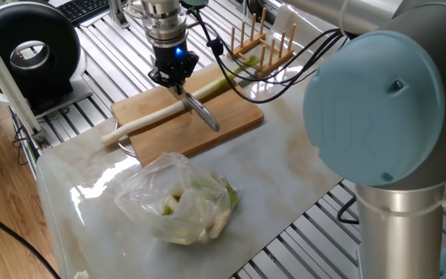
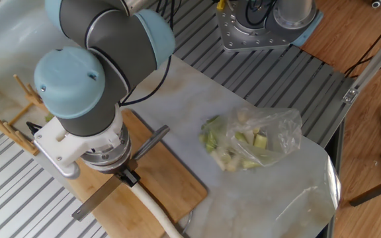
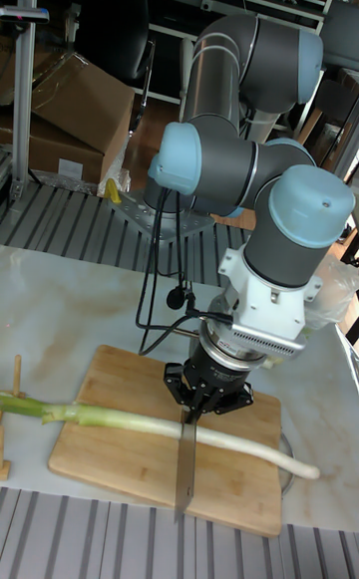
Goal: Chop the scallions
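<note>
One long scallion (image 1: 161, 113) lies across the wooden board (image 1: 231, 120), its white end past the board's left edge and its green end toward the rack. My gripper (image 1: 178, 78) stands right over the stalk's middle, shut on a knife (image 1: 200, 113) that slants down across the stalk. In the other fixed view the knife's dark handle (image 2: 151, 141) sticks out up-right and the flat blade (image 2: 96, 202) down-left under the gripper (image 2: 126, 177). The tall fixed view has the blade (image 3: 185, 467) crossing the scallion (image 3: 120, 419) on the board (image 3: 120, 464), below the gripper (image 3: 205, 406).
A clear plastic bag (image 1: 180, 203) of pale green vegetable pieces lies on the marble slab (image 1: 285, 170) in front of the board. A wooden peg rack (image 1: 262, 43) stands behind the board. A black round device (image 1: 28, 50) sits far left. Cables (image 1: 285, 77) hang beside the arm.
</note>
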Motion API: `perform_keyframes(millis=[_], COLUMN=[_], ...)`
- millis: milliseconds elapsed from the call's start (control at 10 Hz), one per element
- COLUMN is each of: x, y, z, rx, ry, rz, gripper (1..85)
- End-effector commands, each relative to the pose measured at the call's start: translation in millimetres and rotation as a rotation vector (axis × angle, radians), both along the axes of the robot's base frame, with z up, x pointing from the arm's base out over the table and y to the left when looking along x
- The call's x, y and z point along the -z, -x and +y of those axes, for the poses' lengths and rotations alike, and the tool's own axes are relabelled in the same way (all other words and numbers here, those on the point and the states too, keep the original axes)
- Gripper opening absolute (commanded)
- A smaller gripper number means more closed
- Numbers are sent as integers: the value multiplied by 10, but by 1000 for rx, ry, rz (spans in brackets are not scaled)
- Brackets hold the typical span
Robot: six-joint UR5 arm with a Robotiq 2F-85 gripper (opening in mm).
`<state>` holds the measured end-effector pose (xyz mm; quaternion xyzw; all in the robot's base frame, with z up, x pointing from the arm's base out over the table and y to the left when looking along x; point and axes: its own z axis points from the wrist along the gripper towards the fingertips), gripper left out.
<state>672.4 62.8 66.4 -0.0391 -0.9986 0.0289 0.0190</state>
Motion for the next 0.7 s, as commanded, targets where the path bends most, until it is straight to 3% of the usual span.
perform_keyframes(millis=[0,400,600], x=[38,-25,38], y=[45,84,110], z=[-10,91,107], rx=[-6,0,-15], ry=[-25,-34,-75], rz=[14,29,34], gripper=[13,13,13])
